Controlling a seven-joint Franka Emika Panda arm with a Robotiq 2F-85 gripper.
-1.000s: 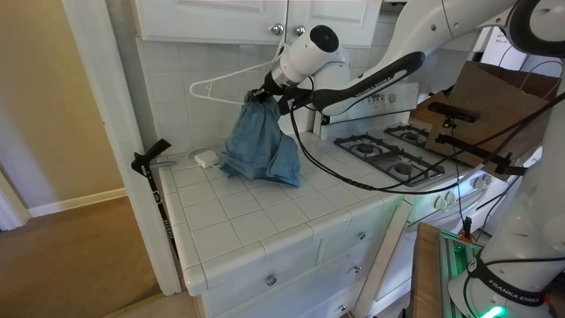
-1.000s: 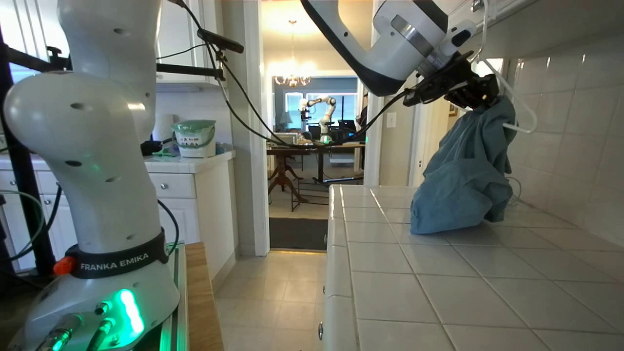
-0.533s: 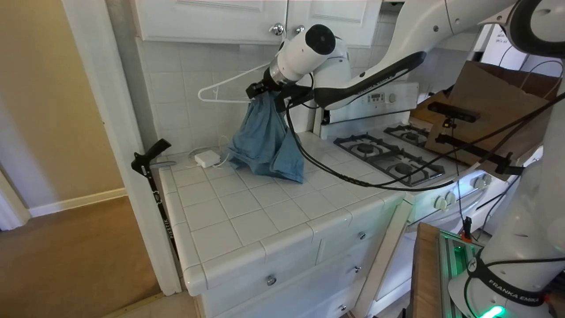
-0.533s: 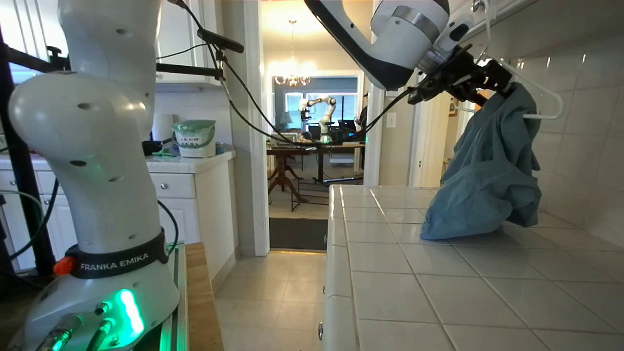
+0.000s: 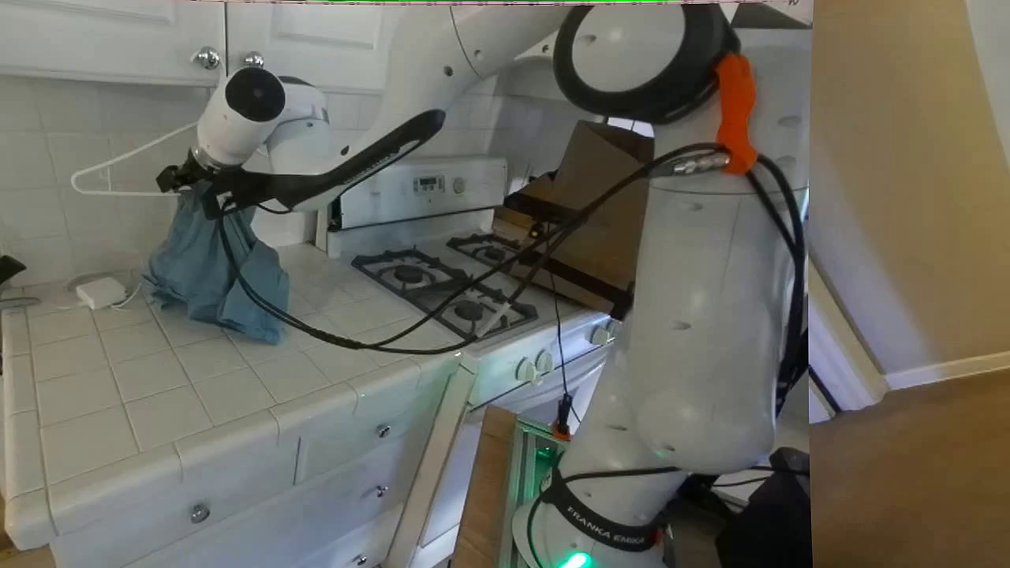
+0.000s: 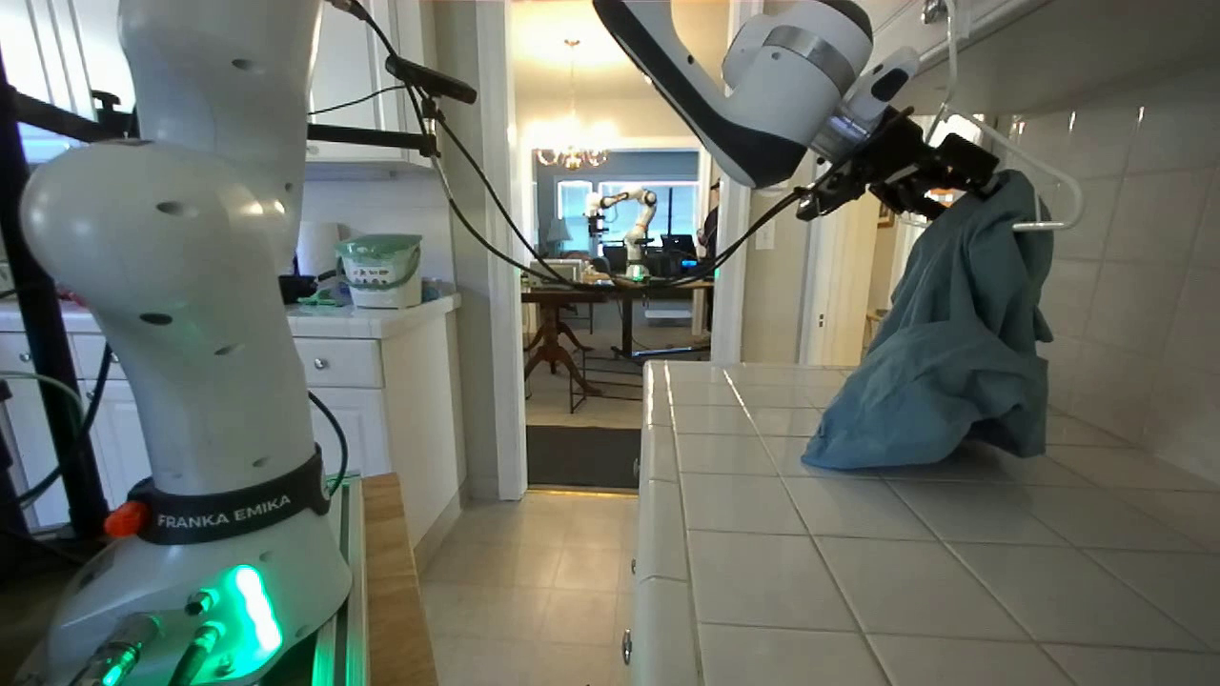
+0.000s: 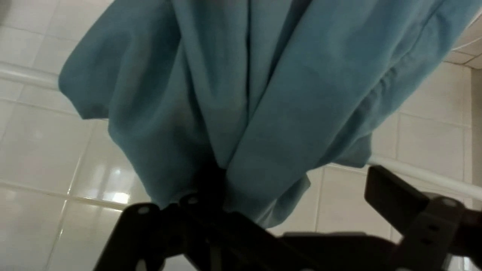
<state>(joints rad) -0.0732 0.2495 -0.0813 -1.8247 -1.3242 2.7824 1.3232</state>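
In the wrist view, the blue cloth [image 7: 293, 98] fills the upper middle, above the unclenched hand [image 7: 295, 178], whose 2 fingers [image 7: 393, 197] stand wide apart, frame-left 1 against the cloth.

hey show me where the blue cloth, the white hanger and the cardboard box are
Blue cloth [image 6: 939, 362]: in an exterior view, on the middle of its folds.
White hanger [image 6: 1041, 227]: in an exterior view, on the exposed part of its bottom bar.
Cardboard box [image 5: 607, 244]: in an exterior view, on its brown side panel.
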